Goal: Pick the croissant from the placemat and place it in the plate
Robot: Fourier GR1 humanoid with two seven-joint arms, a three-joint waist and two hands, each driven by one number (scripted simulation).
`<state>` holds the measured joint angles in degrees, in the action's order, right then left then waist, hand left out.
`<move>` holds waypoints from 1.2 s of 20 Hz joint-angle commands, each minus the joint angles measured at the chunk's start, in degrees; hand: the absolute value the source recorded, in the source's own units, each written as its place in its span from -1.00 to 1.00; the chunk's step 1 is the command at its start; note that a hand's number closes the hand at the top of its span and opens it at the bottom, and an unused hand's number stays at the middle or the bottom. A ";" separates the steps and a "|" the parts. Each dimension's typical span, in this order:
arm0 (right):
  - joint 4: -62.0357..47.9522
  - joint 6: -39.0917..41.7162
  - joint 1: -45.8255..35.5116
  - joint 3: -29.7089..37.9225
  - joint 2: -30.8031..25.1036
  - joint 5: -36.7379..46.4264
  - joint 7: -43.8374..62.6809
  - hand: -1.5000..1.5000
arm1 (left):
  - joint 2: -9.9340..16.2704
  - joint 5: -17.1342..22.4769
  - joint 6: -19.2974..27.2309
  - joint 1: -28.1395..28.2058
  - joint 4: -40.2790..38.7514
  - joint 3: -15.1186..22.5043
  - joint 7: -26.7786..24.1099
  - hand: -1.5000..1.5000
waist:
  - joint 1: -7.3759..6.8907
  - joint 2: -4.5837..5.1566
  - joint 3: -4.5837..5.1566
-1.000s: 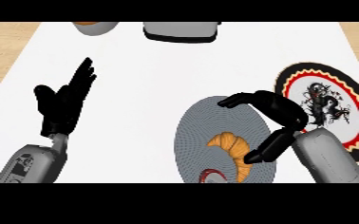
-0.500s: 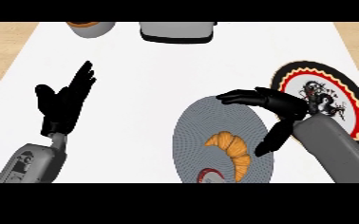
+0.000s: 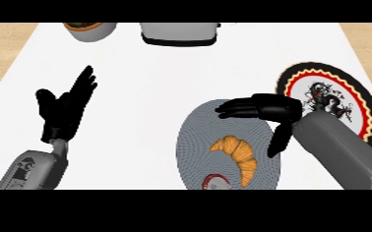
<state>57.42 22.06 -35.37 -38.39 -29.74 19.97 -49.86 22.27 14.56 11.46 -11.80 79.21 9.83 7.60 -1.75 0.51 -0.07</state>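
Your right hand (image 3: 265, 109) hovers near the croissant (image 3: 238, 155), fingers now relaxed and holding nothing; the croissant lies on the grey plate (image 3: 196, 132); your left hand (image 3: 64, 109) rests open; placement is not done yet.

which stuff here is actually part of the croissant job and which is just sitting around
Belongs to the job: croissant, lying on the grey placemat; the black, red and white plate; right hand, open over the placemat's far end.

Just there: pot and grey appliance at the far edge; left hand, open, resting.
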 commanded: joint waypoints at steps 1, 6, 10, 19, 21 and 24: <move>-2.01 2.24 -2.40 -3.63 0.67 6.02 -6.15 -1.00 | 0.89 1.34 -2.99 0.21 -1.98 -2.61 -1.70 0.00 | 0.87 -0.29 0.07; -6.22 -3.58 -3.28 -3.68 2.29 12.45 -7.42 -1.00 | -0.36 -1.63 -2.54 2.14 -1.24 -2.45 -2.61 0.00 | 1.03 -0.39 0.05; -5.77 -5.16 -1.89 -4.98 4.05 16.63 -5.13 -1.00 | -1.44 -2.16 -2.35 3.29 -0.57 -3.22 -1.73 0.00 | 1.23 -0.47 0.06; -1.99 -0.25 -1.59 -3.78 5.89 22.21 0.21 -1.00 | -2.24 -2.99 -6.20 1.35 -5.89 -6.60 -4.23 0.00 | 1.71 -0.47 0.09; -1.40 2.28 -3.95 -2.83 7.60 23.07 2.39 -1.00 | -3.15 -4.16 -4.51 1.25 0.05 -4.75 0.73 0.00 | 1.45 -0.54 0.07; -3.44 -2.37 0.02 -2.64 9.38 27.13 1.21 -1.00 | -2.04 -4.47 -5.95 -0.11 -2.55 -8.04 -0.22 0.00 | 1.60 -0.48 0.07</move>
<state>54.84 18.11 -36.63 -42.38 -21.76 44.00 -47.08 19.53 10.49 7.20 -10.53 78.22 4.10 7.37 -0.24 0.00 0.00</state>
